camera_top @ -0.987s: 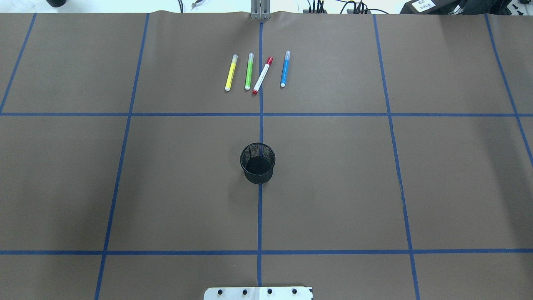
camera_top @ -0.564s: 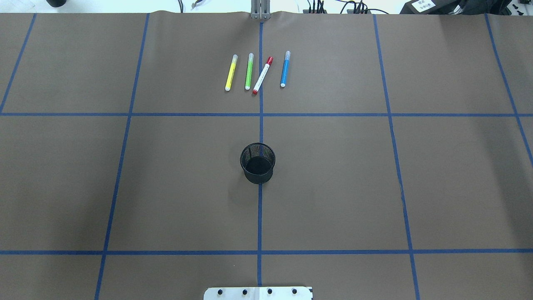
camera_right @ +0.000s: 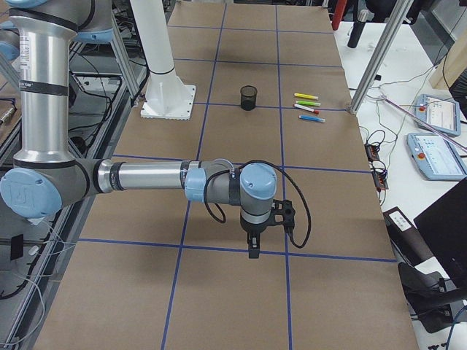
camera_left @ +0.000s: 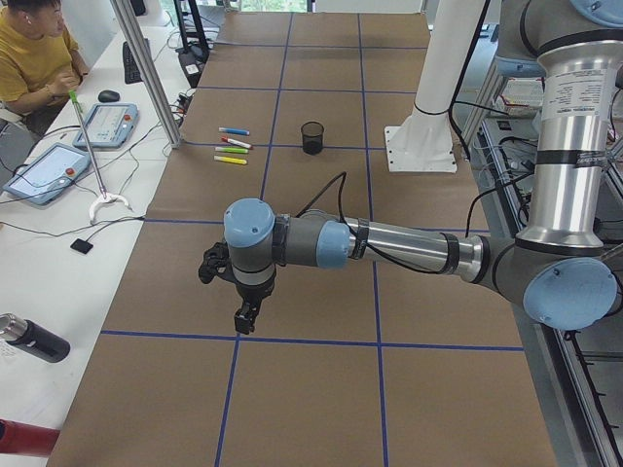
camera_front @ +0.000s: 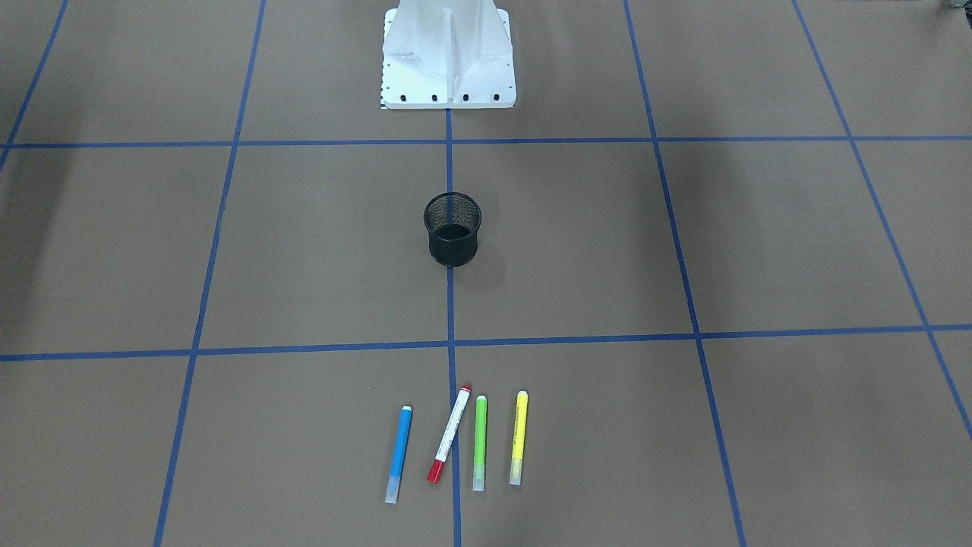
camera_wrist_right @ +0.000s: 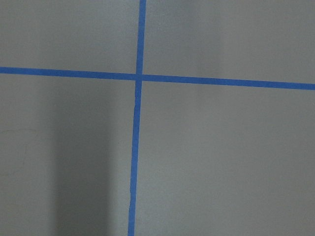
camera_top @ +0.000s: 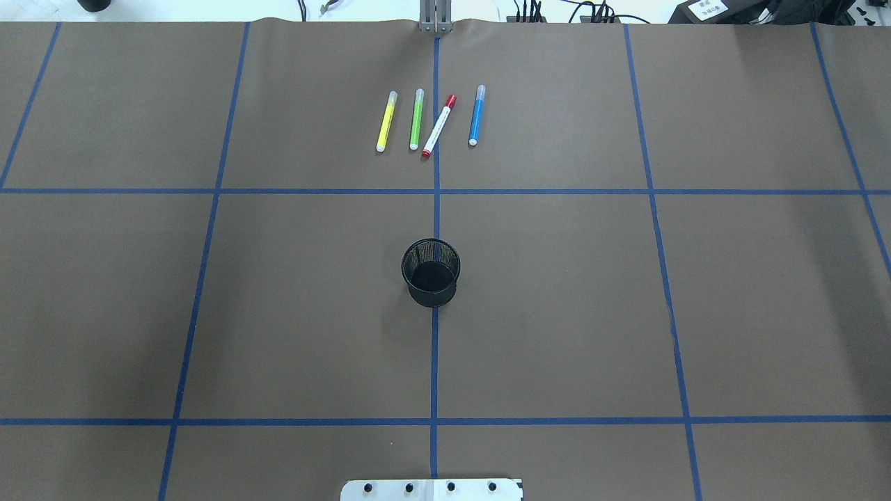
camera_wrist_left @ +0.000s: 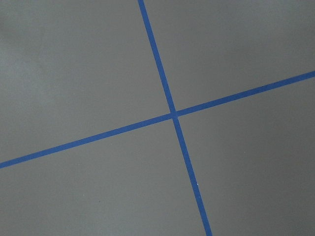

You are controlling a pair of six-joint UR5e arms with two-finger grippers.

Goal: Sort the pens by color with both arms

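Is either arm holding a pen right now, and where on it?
Neither: all four pens lie on the table, far from the left gripper and right gripper.

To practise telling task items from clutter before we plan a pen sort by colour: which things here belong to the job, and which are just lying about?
Job:
yellow pen, green pen, red-capped white pen, blue pen, left arm, right arm.

Lying about:
black mesh cup (possibly a holder), white pedestal, tablet on the side bench.
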